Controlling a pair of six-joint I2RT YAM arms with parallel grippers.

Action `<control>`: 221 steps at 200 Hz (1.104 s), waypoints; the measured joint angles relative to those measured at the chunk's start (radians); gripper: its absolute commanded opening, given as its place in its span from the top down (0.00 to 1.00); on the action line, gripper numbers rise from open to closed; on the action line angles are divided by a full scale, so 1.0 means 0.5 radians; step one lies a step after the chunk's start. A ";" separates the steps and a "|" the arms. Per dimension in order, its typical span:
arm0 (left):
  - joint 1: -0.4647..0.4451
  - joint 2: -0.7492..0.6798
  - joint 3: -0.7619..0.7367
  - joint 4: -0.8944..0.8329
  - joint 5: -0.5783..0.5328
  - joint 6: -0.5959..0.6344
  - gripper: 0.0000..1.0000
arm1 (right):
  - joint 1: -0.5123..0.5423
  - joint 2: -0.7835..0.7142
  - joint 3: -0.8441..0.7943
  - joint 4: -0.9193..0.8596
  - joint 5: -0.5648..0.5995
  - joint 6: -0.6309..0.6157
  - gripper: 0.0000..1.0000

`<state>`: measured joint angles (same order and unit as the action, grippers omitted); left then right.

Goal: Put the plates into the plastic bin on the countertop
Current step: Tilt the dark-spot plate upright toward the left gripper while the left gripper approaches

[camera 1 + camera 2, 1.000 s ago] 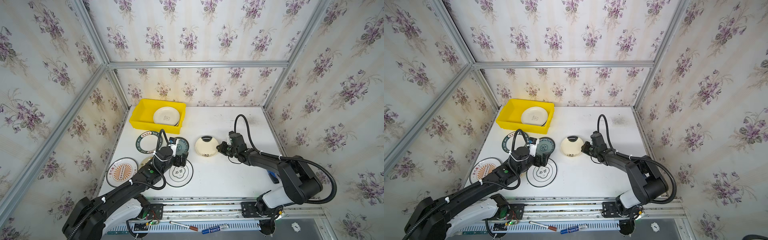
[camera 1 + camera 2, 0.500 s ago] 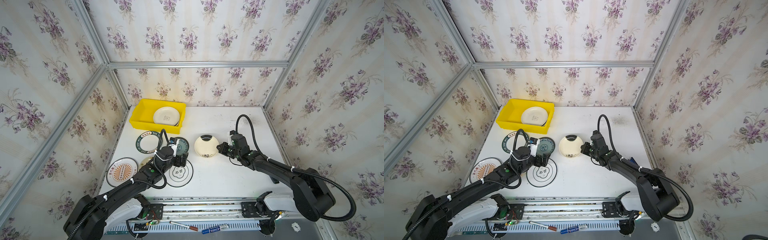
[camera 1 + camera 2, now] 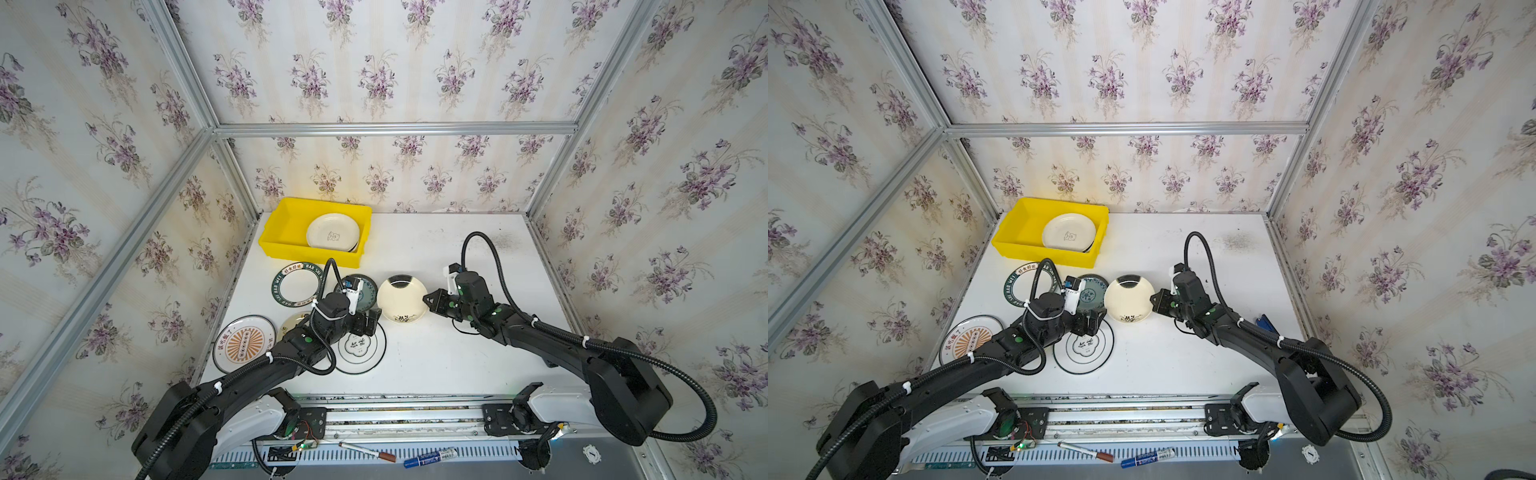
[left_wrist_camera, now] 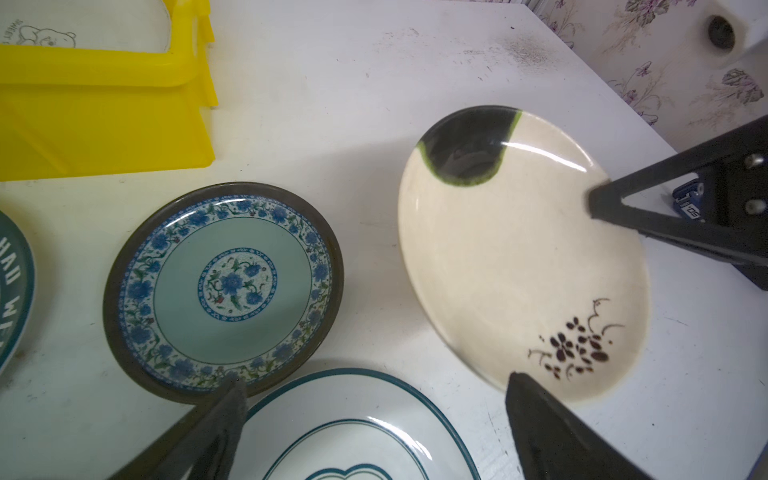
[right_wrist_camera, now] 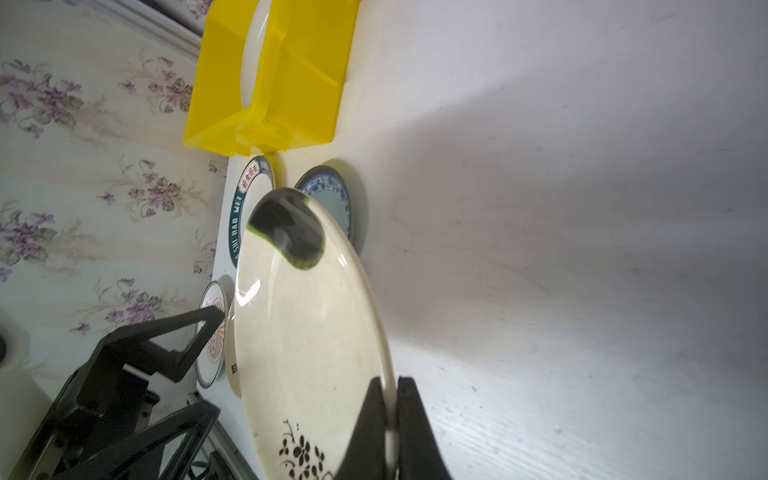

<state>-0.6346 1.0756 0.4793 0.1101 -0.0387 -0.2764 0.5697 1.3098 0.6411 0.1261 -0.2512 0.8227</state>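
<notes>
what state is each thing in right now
right gripper, shut on the cream plate rim
cream plate, tilted
left gripper, open, holding nothing
plastic bin, upright, white plate inside
teal plate, flat on the countertop, outside the bin

Plastic bin [image 3: 286, 232]: one. Plates in the bin: one white plate [image 3: 332, 232] certain; a dark edge shows under it, stack count unclear. Plates outside, all on the bin's near side: six: green-ringed [image 3: 297, 286], teal [image 3: 369, 291], cream [image 3: 401, 299], thin-rimmed [image 3: 359, 351], sunburst [image 3: 244, 343], one half-hidden [image 3: 292, 326]. Markers, farther out from the bin: two, red-capped [image 3: 365, 451], blue [image 3: 430, 457]. Arms: two, left arm [image 3: 257, 370], right arm [image 3: 540, 336].
</notes>
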 measured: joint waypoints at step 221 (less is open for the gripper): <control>0.021 0.150 0.075 0.211 0.098 -0.155 0.99 | 0.122 0.112 -0.069 0.263 -0.082 -0.117 0.73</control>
<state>-0.6243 1.1503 0.5167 0.2157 0.0101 -0.3538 0.6308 1.3659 0.6067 0.2577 -0.2920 0.7643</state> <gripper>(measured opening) 0.107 0.135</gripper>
